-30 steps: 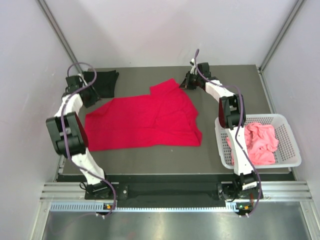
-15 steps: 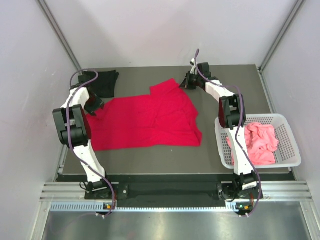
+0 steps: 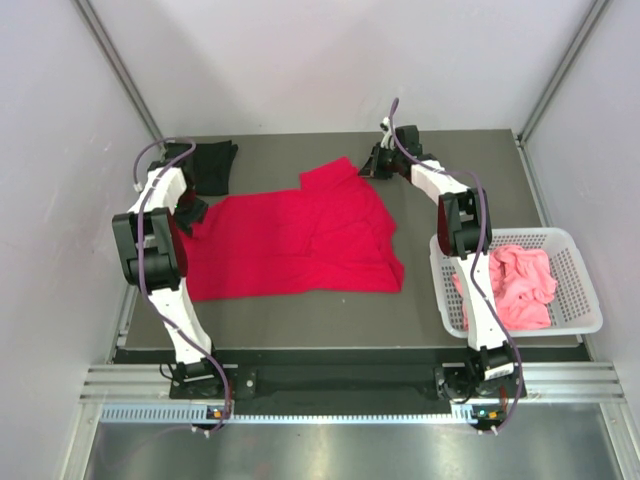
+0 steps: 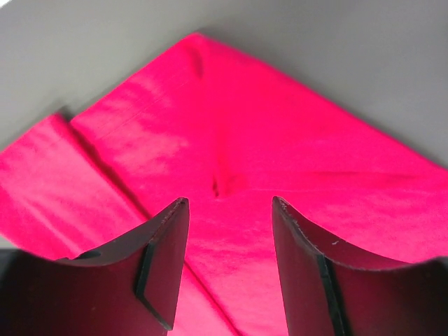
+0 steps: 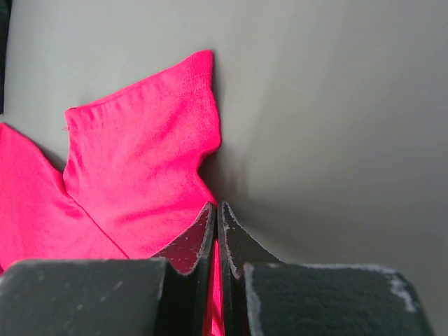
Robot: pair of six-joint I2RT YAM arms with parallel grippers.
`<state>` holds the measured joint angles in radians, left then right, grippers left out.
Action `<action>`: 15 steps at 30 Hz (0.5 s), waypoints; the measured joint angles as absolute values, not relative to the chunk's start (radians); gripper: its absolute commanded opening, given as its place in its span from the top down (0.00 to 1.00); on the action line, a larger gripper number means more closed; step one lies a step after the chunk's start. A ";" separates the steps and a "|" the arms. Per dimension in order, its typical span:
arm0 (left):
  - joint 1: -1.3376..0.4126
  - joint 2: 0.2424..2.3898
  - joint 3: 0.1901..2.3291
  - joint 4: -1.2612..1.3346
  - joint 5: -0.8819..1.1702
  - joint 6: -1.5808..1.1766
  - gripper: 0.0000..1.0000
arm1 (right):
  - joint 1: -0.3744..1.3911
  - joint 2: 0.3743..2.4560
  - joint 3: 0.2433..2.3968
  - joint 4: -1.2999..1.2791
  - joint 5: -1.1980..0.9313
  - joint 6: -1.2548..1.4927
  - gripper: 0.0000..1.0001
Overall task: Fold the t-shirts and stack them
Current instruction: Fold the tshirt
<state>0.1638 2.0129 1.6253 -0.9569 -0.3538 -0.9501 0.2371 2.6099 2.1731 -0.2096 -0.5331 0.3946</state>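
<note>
Swung inward since a second ago, the left claw (image 4: 229, 210) now hangs spread over the left corner of the bright red cloth t-shirt (image 3: 290, 240) — cloth directly beneath it. Long axis runs across the grey table (image 3: 480, 160); the right claw (image 5: 217, 213), pressed together, pinches the far sleeve's edge.

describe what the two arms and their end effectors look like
The left arm and right arm both have white links with bulky black joint housings, and a purplish-grey cable loops along each. The left end effector and right end effector each have two dark, curved fingers tapering to thin tips, with pale scuffs on the edges. No markings are readable.
</note>
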 measured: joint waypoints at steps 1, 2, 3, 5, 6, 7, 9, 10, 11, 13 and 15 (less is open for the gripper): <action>0.164 2.018 1.625 -0.970 -0.357 -0.972 0.45 | 0.237 2.610 2.173 -0.210 -0.533 0.395 1.00; 0.164 2.024 1.626 -0.979 -0.357 -0.990 0.45 | 0.237 2.610 2.173 -0.210 -0.533 0.395 1.00; 0.165 2.035 1.626 -0.988 -0.356 -1.007 0.45 | 0.237 2.610 2.173 -0.210 -0.533 0.395 1.00; 0.165 2.056 1.625 -0.997 -0.353 -1.035 0.46 | 0.237 2.610 2.173 -0.210 -0.533 0.394 1.00; 0.165 2.067 1.625 -0.997 -0.350 -1.047 0.46 | 0.237 2.610 2.173 -0.210 -0.534 0.394 1.00; 0.165 2.076 1.625 -0.996 -0.346 -1.056 0.47 | 0.237 2.610 2.171 -0.208 -0.535 0.394 1.00; 0.165 2.085 1.625 -0.996 -0.339 -1.073 0.48 | 0.237 2.609 2.167 -0.204 -0.538 0.395 1.00; 0.165 2.086 1.625 -0.995 -0.337 -1.079 0.48 | 0.236 2.609 2.167 -0.204 -0.540 0.395 1.00; 0.165 2.086 1.625 -0.995 -0.337 -1.085 0.48 | 0.236 2.608 2.167 -0.204 -0.540 0.395 1.00; 0.165 2.086 1.625 -0.992 -0.335 -1.095 0.50 | 0.235 2.608 2.167 -0.204 -0.541 0.395 1.00; 0.165 2.087 1.625 -0.991 -0.334 -1.102 0.51 | 0.235 2.608 2.167 -0.204 -0.541 0.395 1.00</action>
<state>0.1646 2.0869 1.6249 -0.9913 -0.3336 -1.1019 0.2348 2.6083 2.1670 -0.2043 -0.5411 0.3946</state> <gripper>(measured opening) 0.501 0.006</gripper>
